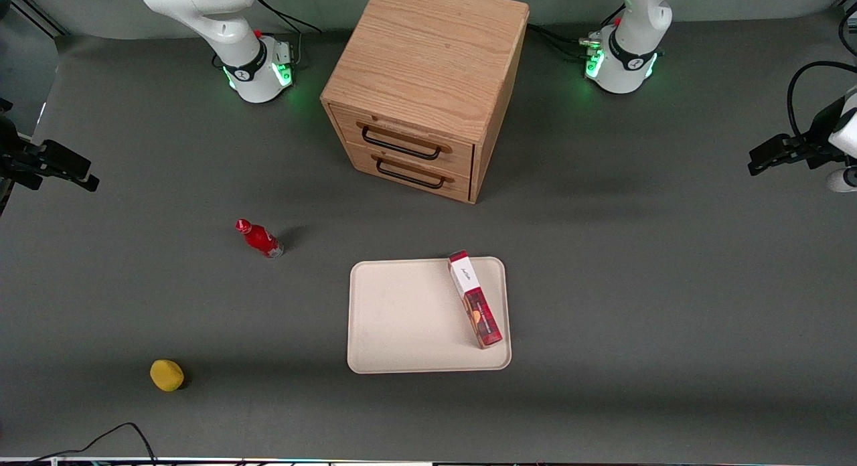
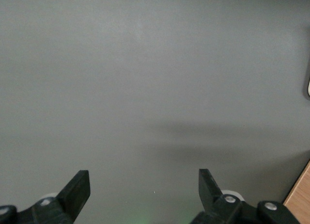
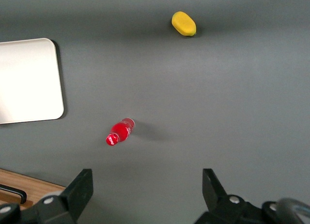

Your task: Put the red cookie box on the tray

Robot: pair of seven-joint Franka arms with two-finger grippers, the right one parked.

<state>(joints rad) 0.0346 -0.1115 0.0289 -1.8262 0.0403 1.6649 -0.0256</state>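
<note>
Red cookie box (image 1: 475, 299) lies flat on the tray (image 1: 402, 319), along the tray edge nearest the working arm's end of the table; it sits at a slight slant, white label end toward the drawer cabinet, its other end nearer the front camera. The label end reaches the tray rim, possibly just overhanging it; hard to be sure from this angle. Tray rests on the grey table (image 1: 636, 285), nearer the front camera than the wooden drawer cabinet (image 1: 425, 84), whose two drawers with dark handles appear closed. Gripper (image 1: 763, 159) of the working arm hangs well apart from the tray, out at the working arm's end of the table, with nothing near it. In the left wrist view the gripper (image 2: 144, 185) has its two black fingers (image 2: 77, 190) spread wide, holding nothing, only bare grey surface between them and a sliver of wood at the frame edge. A small red bottle (image 1: 260, 238) stands upright toward the parked arm's end, farther from the front camera than the tray. A yellow rounded object (image 1: 167, 375), lemon-like, sits nearer the front camera, also toward the parked arm's end.
</note>
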